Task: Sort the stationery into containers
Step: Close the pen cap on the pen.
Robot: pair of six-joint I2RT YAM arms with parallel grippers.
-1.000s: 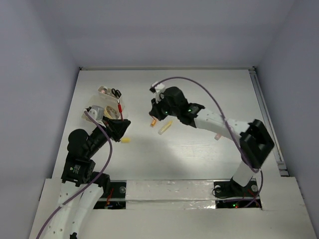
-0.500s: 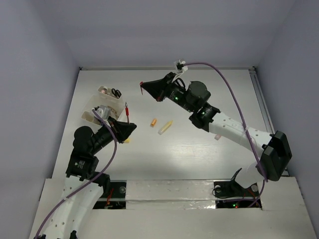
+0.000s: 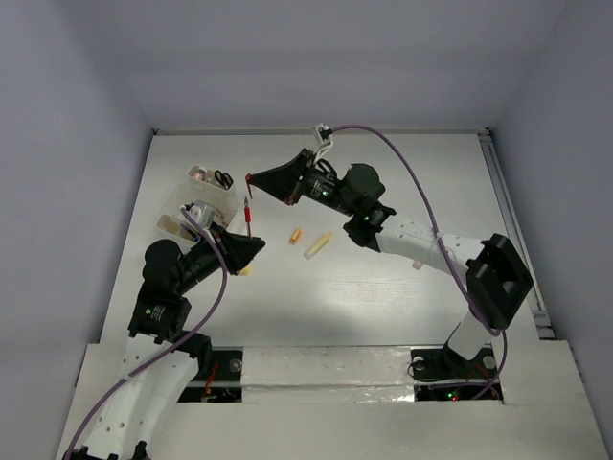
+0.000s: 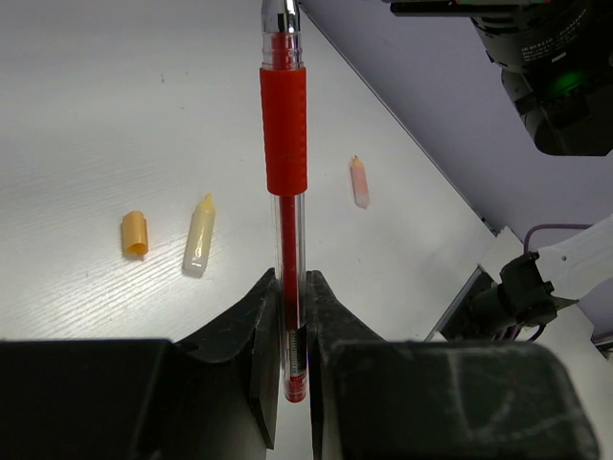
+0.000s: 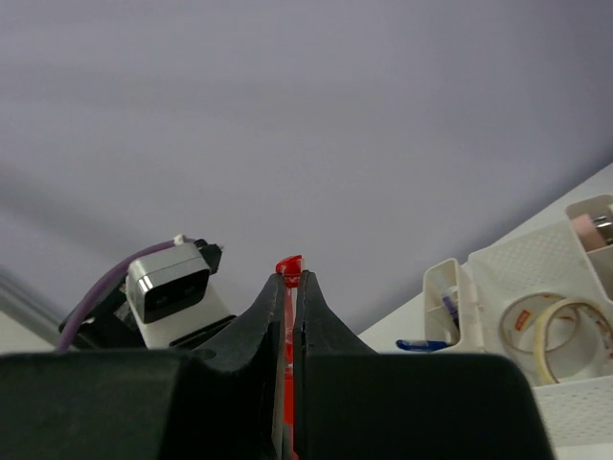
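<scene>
The red pen [image 4: 285, 134], light, stiff and slick along its clear barrel, is riding upright above the table [image 4: 86, 115] near the compartment box [image 3: 204, 198]. The left gripper [image 4: 287, 287] is clamping it below the rubber sleeve. The right gripper [image 5: 291, 283] is pinching a small red piece [image 5: 288, 264], likely its cap.

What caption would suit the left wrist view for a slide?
Left gripper shut on a red pen, with an orange piece lying on the white table.
</scene>
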